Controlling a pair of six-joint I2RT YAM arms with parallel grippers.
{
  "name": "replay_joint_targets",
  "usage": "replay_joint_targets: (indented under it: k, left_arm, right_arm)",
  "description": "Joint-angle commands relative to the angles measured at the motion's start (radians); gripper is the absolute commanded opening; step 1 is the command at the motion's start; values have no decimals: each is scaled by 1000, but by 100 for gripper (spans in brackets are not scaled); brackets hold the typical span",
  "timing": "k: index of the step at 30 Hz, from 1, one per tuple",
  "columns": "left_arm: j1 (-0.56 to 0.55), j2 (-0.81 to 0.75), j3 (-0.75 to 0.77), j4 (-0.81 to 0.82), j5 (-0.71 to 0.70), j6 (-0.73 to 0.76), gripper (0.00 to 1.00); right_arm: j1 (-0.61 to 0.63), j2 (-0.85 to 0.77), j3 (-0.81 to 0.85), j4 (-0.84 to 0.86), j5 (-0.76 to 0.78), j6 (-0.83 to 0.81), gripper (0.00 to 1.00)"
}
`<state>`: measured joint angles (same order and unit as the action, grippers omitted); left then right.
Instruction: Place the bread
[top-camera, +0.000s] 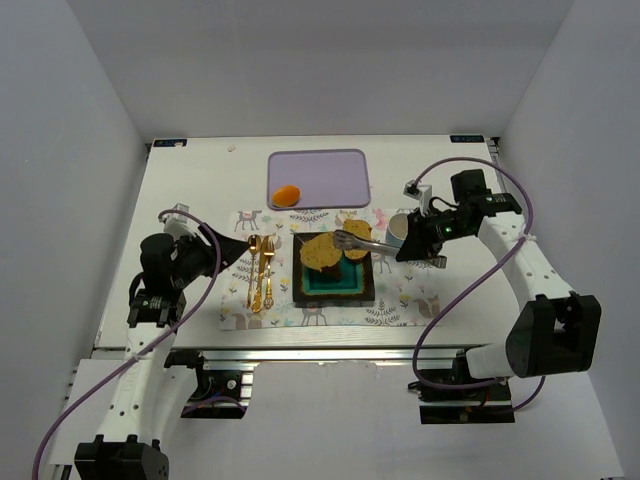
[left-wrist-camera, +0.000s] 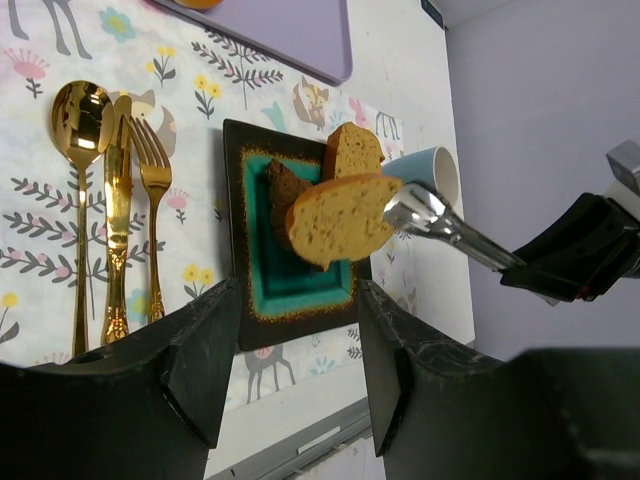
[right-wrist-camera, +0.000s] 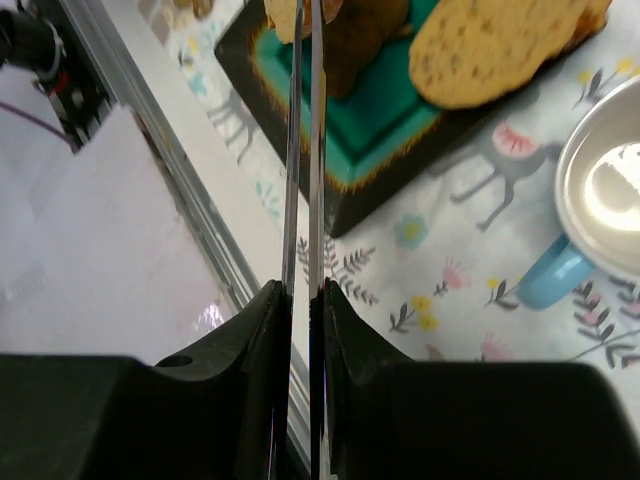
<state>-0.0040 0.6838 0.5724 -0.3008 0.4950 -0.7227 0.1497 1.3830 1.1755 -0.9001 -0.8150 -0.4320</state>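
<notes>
Top view. The white table (top-camera: 190, 195) carries 1 floral placemat (top-camera: 400, 300). On 1 flat lilac tray (top-camera: 335, 165) with rounded corners sits 1 small round orange item (top-camera: 287, 195). 1 square plate (top-camera: 334, 299), with a dark glossy rim and a teal well, lies on the placemat. The right gripper (top-camera: 405, 248) is clamped on 1 pair of polished metal tongs (top-camera: 370, 242). The tong tips pinch the held slice (top-camera: 320, 251), a golden-tan oval, over the plate's far-left part. The left gripper (top-camera: 238, 250) sits left of the cutlery, apart from the plate.

Left wrist view. Bread count is 3, all at the plate. The held slice has a porous crumb and a darker crust. Whether it touches the dark roll (left-wrist-camera: 282, 190) in the well behind it cannot be told. The second slice (left-wrist-camera: 352, 150) leans at the plate's far edge, beside 1 pale blue cup (left-wrist-camera: 425, 170). There are 3 gold pieces: spoon (left-wrist-camera: 80, 110), knife (left-wrist-camera: 118, 200), fork (left-wrist-camera: 152, 170). The left jaws stand wide apart with nothing between them.

Right wrist view. 2 thin steel tong arms run almost touching between the right fingers (right-wrist-camera: 262, 330). The jaws are nearly closed on them.
</notes>
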Motion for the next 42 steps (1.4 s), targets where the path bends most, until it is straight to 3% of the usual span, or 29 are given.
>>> replay_joint_targets:
  k: [1,6,9,13,16,27,33,36,42]
  left_arm:
    - [2,2,-5,38,31,9,60]
    - [2,-1,-16,43,37,9,60]
    - [2,-18,-17,29,30,11,60]
    - [2,-39,-25,12,24,11,60]
    - [2,-49,-25,5,19,11,60]
    - [2,-27,-19,20,22,12,60]
    - [2,-7,-14,38,28,12,60]
    - [2,-1,-16,45,30,12,60]
    - [2,-3,-14,48,30,12,60]
  right_arm:
    - [-6,-39,-20,-91,40,-117,11]
    - [-6,-56,-54,-56,102,-73,12]
    - [-6,-53,-60,-26,129,-28,19]
    - [-9,-39,-48,-16,137,-13,38]
    - [-15,-36,-39,-8,129,-10,44]
    - [-58,-61,21,23,74,-10,46]
    - [-59,-76,75,43,24,5,40]
    - [-61,-72,105,73,7,53,22]
    - [-133,-19,148,237,40,242,0]
